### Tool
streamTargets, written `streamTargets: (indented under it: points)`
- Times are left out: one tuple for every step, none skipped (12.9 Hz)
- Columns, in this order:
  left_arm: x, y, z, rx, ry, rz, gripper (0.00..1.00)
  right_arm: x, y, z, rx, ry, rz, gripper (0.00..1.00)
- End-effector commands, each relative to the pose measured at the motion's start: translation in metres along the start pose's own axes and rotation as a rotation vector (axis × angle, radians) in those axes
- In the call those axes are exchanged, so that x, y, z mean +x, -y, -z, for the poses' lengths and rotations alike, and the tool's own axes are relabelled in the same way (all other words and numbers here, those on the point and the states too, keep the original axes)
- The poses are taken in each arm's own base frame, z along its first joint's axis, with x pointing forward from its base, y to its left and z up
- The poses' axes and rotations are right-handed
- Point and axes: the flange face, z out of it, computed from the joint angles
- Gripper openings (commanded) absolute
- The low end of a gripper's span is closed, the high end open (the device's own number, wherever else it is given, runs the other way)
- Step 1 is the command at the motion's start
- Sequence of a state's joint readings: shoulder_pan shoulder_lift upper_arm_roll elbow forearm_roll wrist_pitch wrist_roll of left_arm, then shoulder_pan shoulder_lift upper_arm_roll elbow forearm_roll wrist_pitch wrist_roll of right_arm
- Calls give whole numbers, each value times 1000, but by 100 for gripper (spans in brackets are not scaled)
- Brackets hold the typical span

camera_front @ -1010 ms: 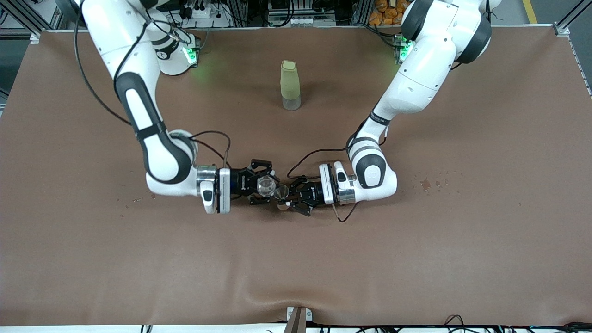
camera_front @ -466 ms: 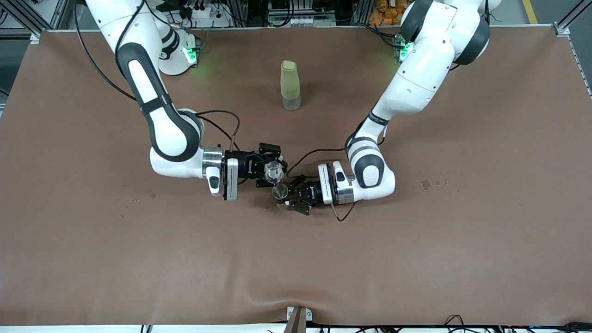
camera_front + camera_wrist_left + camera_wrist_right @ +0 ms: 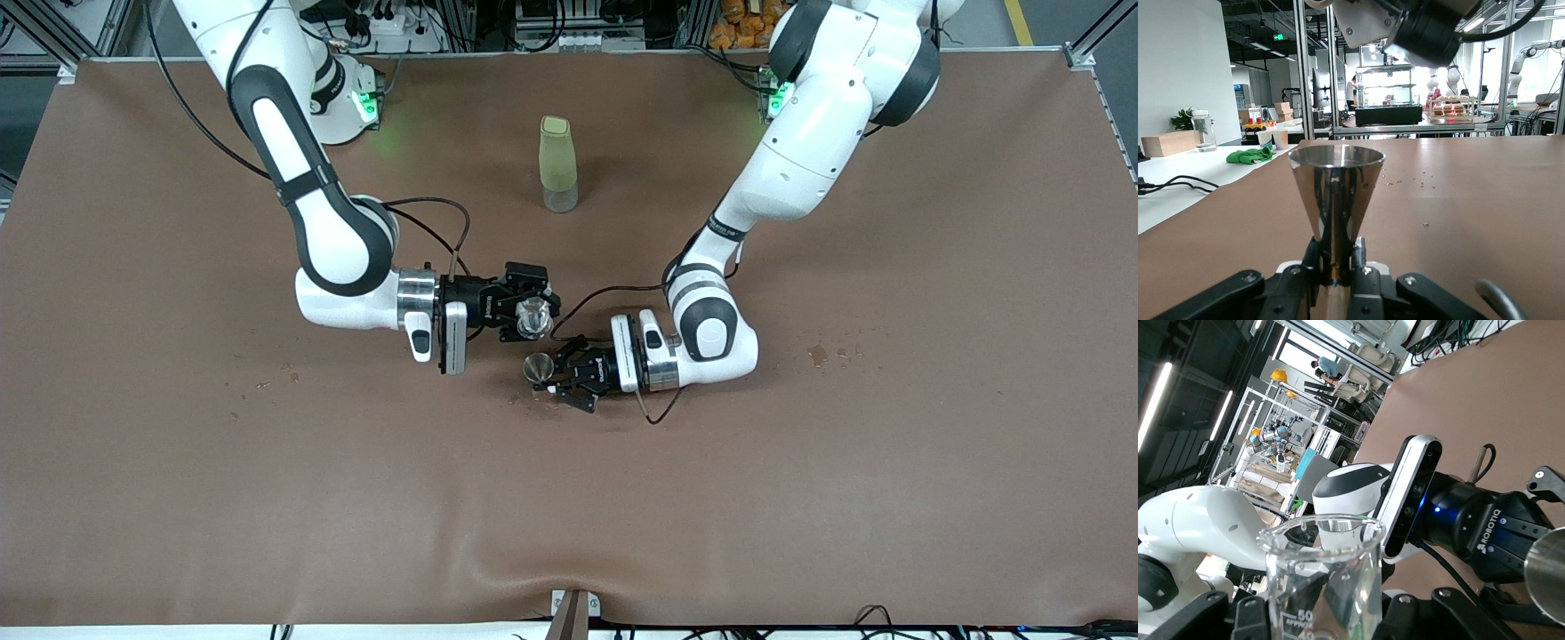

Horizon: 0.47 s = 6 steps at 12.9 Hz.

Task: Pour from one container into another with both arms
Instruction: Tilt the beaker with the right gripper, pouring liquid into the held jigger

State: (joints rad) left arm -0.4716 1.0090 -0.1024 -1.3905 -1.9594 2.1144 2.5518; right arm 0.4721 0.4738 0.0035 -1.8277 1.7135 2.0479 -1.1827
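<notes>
The right hand (image 3: pixel 531 317) pinches the clear glass measuring cup (image 3: pixel 533 317) over the brown tabletop (image 3: pixel 800 498), between the pale-green bottle (image 3: pixel 557 164) and the metal cone cup (image 3: pixel 537 367). The left hand (image 3: pixel 553 374) pinches the metal cone cup by its stem, upright, just beside the glass cup and well apart from the bottle.

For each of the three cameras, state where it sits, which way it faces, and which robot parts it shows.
Front view: high across the table, facing both arms; right gripper holds the glass cup, left gripper the metal cup.
Left wrist view: on the left wrist, looking past the metal cup.
Right wrist view: on the right wrist, past the glass cup toward the left gripper.
Shared: the metal cup.
</notes>
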Motion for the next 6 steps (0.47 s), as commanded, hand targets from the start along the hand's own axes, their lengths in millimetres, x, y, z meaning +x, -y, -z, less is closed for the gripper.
streamTargets:
  points:
    - [2, 0, -5, 16, -24, 12, 0, -4, 18, -1, -8, -19, -84, 0]
    - [1, -1, -5, 16, -23, 13, 0, -2, 24, 0, -5, -21, -129, 0]
    - [3, 1, -4, 17, -24, 10, 0, 0, 28, 0, -4, -24, -159, 0]
    - [6, 3, -3, 12, -23, -4, 0, 0, 32, -4, -10, -23, -181, 0]
    - [10, 5, -1, 14, -24, -13, 0, -1, 33, -5, -20, -25, -211, 0]
    - [9, 5, 0, 15, -23, -13, 0, -3, 37, -9, -21, -21, -241, 0]
